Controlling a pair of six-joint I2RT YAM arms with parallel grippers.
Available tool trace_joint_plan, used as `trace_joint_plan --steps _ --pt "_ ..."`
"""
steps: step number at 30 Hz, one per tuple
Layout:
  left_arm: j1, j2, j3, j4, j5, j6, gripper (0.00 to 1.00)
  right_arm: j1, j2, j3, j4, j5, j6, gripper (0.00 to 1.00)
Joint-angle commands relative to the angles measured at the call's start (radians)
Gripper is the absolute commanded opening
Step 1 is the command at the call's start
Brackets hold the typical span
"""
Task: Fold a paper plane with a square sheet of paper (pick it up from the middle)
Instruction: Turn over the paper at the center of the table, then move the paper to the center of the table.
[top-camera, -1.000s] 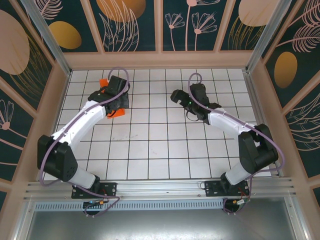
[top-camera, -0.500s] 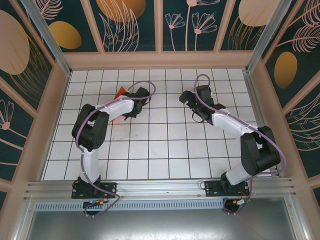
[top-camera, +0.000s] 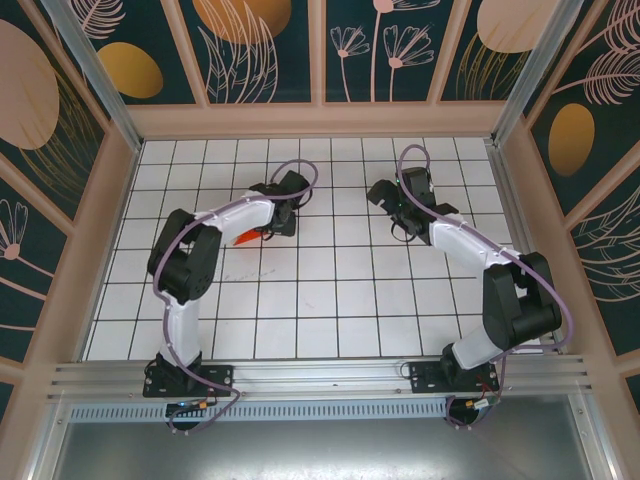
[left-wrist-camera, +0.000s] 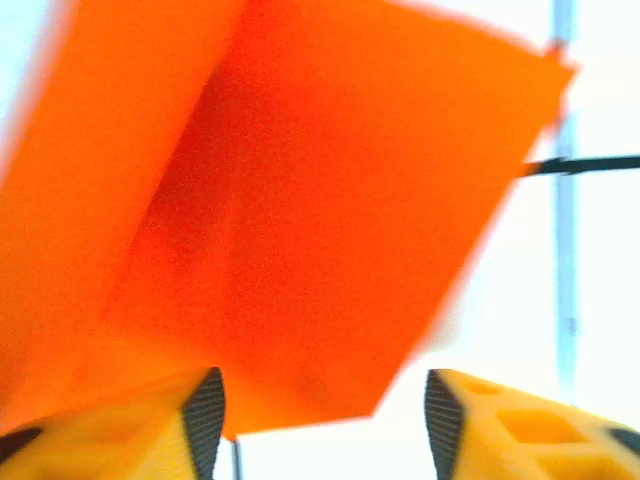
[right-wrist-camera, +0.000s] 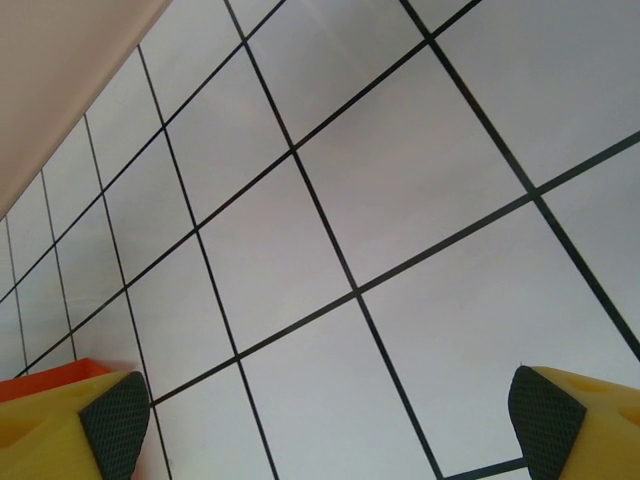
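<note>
- Paper plane (top-camera: 251, 237) showed left of centre, just beside the left arm (top-camera: 215, 225), carried there from the upper left.
- Now left jaws had parted, apparently releasing it; right jaws gaped empty.

left arm (top-camera: 225, 218) bent sharply, reaching to upper centre, left gripper (left-wrist-camera: 318, 425) jaws parted, right arm (top-camera: 470, 245) extended up-left, right gripper (right-wrist-camera: 330, 425) jaws wide
</note>
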Motion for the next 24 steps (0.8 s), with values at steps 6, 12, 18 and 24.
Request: trace_joint_plan --steps 6,12,18,24 --pt "0.003 -0.246 -0.124 0.261 0.398 -0.013 0.75 0.068 0.072 0.075 -0.003 -0.117 0.019 0.93" --pt "0.099 -0.398 -0.222 0.347 0.382 -0.069 0.97 0.213 0.227 0.239 0.028 -0.202 0.051 0.8" --pt "0.269 -0.528 -0.372 0.375 0.293 -0.155 0.99 0.331 0.461 0.465 0.063 -0.285 0.079 0.56" --pt "0.368 -0.546 -0.429 0.37 0.249 -0.179 0.99 0.376 0.686 0.713 0.047 -0.345 0.098 0.42"
